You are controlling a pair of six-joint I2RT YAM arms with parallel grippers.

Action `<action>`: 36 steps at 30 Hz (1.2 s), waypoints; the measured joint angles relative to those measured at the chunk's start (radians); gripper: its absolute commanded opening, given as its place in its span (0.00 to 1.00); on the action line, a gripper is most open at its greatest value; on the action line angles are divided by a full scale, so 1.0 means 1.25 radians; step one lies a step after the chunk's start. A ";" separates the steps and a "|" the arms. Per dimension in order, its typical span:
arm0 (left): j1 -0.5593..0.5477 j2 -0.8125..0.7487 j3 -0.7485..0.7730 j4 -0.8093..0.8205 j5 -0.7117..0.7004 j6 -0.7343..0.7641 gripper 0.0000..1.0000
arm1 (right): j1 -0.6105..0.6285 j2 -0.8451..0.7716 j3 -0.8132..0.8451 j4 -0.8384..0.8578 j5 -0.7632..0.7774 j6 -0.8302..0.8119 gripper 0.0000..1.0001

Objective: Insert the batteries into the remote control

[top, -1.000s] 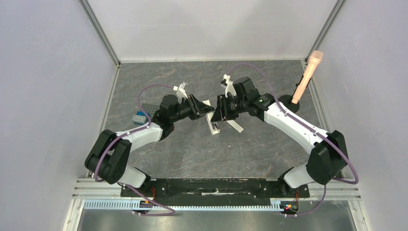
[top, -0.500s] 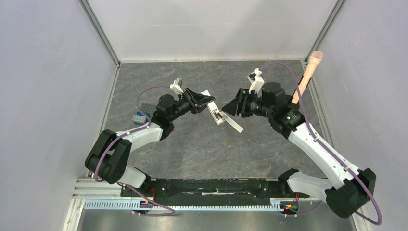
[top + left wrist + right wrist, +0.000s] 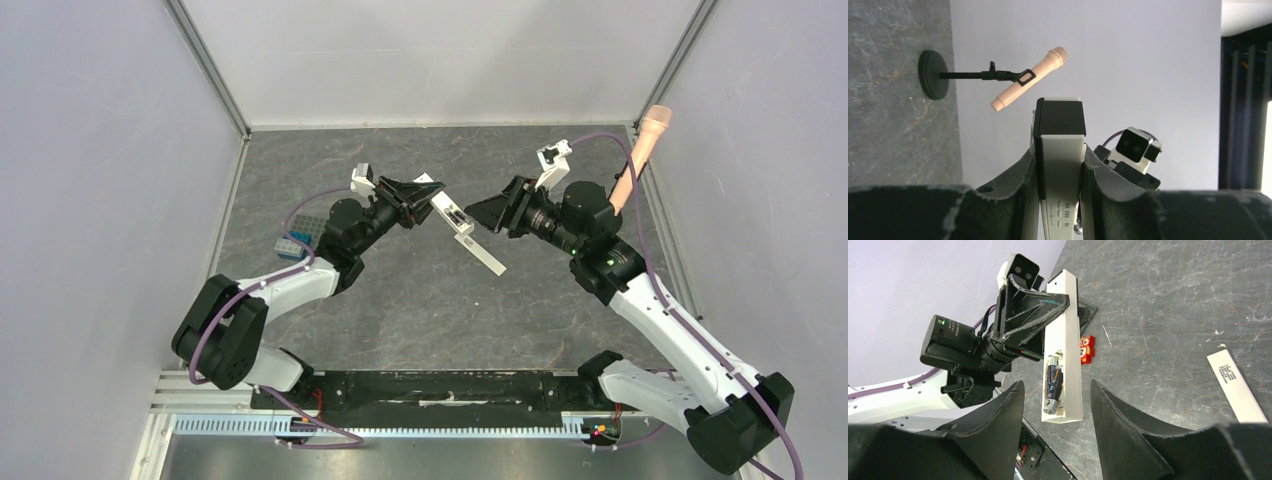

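We pinch one remote control (image 3: 1064,315) in our left gripper (image 3: 428,188), two batteries (image 3: 1053,382) inside it, right gripper (image 3: 478,209) spread empty.

left end effector (image 3: 428,192) clenched, right end effector (image 3: 485,212) half open

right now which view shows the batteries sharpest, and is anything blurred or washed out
Right wrist: batteries sharp and evenly lit in the remote control; right fingers dark, soft. Left wrist: left fingers soft up close, wall pale and flat. Top external: even light, no glare, batteries only a dark speck.
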 measured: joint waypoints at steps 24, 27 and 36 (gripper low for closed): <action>-0.016 -0.009 0.012 0.010 -0.069 -0.069 0.02 | 0.000 -0.055 -0.058 0.069 0.029 0.031 0.49; -0.016 -0.009 0.012 0.010 -0.068 -0.069 0.02 | 0.000 -0.050 -0.058 0.073 0.029 0.034 0.48; -0.020 -0.009 0.032 0.003 -0.059 -0.067 0.02 | 0.000 -0.030 -0.058 0.086 0.027 0.039 0.47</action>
